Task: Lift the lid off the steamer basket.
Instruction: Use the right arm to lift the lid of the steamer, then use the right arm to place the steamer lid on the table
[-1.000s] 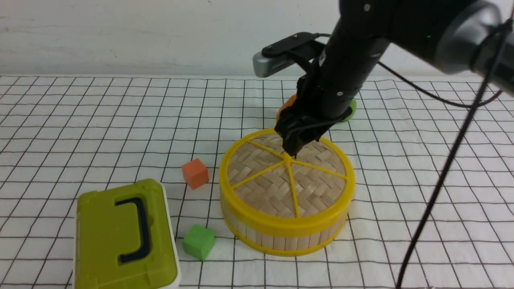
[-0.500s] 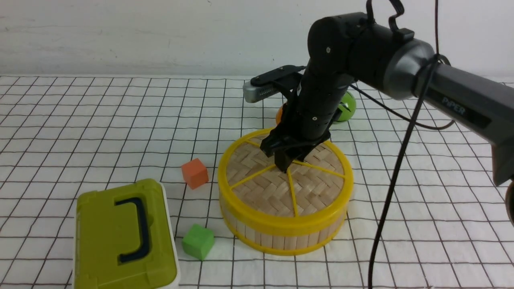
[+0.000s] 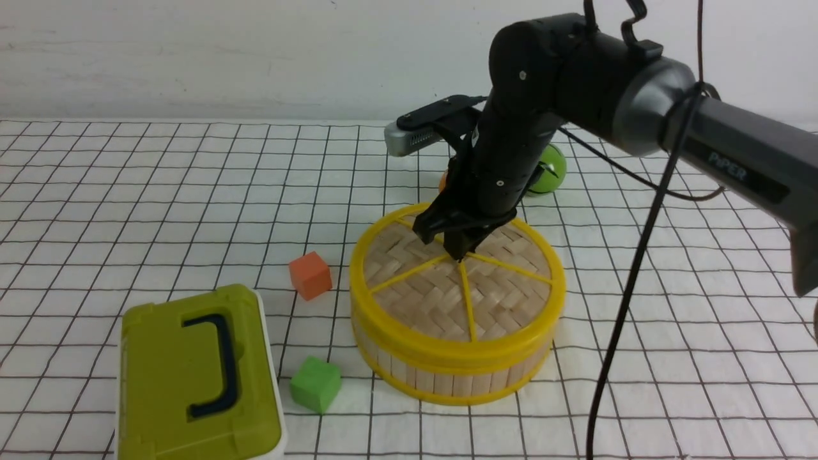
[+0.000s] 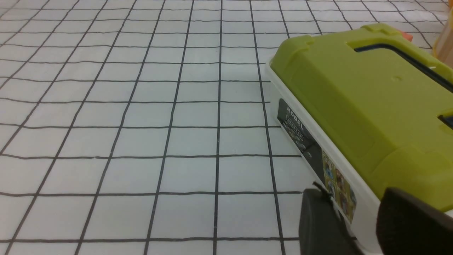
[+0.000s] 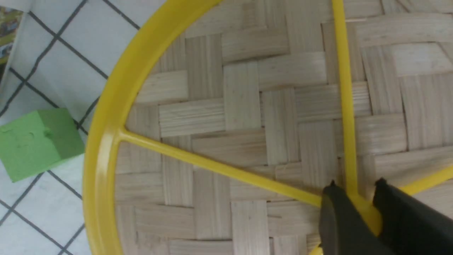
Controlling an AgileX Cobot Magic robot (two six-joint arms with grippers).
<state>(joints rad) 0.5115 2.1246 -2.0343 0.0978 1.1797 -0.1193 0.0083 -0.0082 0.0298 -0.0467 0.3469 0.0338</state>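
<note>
Pinching lid (image 3: 447, 300) centre knob (image 5: 364, 209) — right jaws; lid seated on steamer basket (image 3: 441, 378).

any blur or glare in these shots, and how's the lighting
Front view: even, soft light, a faint shadow at the base of the steamer basket, all sharp. Left wrist view: cool bluish cast, left end effector out of focus. Right wrist view: lid weave crisp, slight sheen on its yellow rim, right end effector dark and slightly soft.

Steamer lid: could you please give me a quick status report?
Right gripper pinching lid at its centre. Left gripper open, empty, by green box. Lid seated on steamer basket. Nothing on top.
</note>
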